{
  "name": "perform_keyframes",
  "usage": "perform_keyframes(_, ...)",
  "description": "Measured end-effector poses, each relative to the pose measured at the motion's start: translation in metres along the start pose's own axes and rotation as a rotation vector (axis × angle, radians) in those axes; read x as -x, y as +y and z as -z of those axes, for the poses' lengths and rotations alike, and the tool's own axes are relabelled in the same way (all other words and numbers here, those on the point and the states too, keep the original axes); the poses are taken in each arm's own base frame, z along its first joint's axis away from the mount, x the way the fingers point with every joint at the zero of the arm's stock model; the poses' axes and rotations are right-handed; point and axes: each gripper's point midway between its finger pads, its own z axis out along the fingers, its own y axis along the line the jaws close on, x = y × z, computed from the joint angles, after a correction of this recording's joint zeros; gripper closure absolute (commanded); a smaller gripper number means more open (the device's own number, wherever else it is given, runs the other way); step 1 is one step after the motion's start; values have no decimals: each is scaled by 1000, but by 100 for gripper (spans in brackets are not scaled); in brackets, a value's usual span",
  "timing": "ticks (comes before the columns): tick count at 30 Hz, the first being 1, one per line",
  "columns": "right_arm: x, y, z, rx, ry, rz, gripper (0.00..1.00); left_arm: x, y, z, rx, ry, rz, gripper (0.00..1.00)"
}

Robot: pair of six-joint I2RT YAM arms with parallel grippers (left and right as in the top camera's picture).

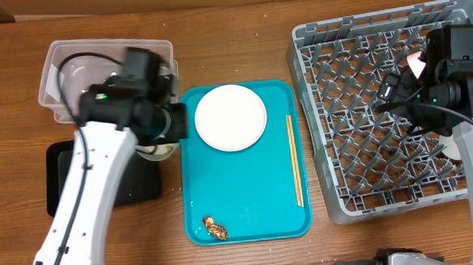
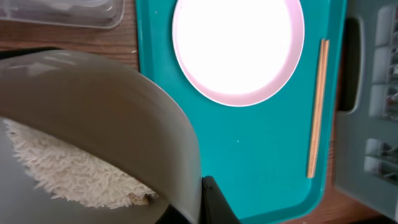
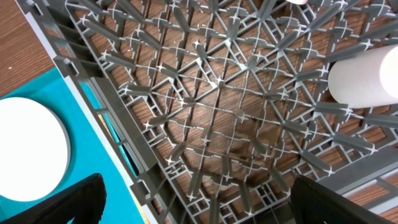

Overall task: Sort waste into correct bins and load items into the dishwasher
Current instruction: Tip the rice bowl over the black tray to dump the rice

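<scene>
A: What is seen nearest the lens?

B: In the left wrist view, a bowl [image 2: 124,106] is seen right up against the camera. Loose white rice [image 2: 68,174] is heaped to one side of its inside. The bowl is held by the left gripper [image 1: 160,135], with its rim pinched. One dark finger [image 2: 216,202] is seen just outside the wall.

A: Where is that bowl placed?

B: It is held just off the left edge of the teal tray [image 1: 248,205]. The clear tub [image 1: 63,68] is found beyond the tray's far left corner. The black tray [image 1: 57,182] is found to the tray's left, partly covered by the arm.

A: What is carried by the teal tray itself?

B: A round white plate [image 1: 230,116] is set in its far half. Wooden chopsticks [image 1: 295,158] are laid along its right edge, parallel to it, though it cannot be told whether one stick or two are there. A small brown scrap [image 1: 215,226] is seen near its near left corner.

A: And what is found to the tray's right?

B: The grey dish rack [image 1: 359,142] is set just beside the tray. A white cup [image 3: 364,81] is seen among its pegs. The right gripper [image 3: 196,193] is held over the rack with its fingers spread wide, and nothing is gripped between them.
</scene>
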Motion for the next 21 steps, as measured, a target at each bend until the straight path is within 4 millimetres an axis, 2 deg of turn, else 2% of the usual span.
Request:
perform_keyframes(5,0,0,0,-1,1,0,3,-5,45,-17,-152,16,103,96)
perform_keyframes(6,0,0,0,0,0,0,3,-6,44,-20,-205,13,99,96)
perform_keyframes(13,0,0,0,-1,1,0,3,-22,95,-39,-449,-80,252,96)
perform_keyframes(21,0,0,0,-1,1,0,3,-25,114,-29,-767,-279,284,96)
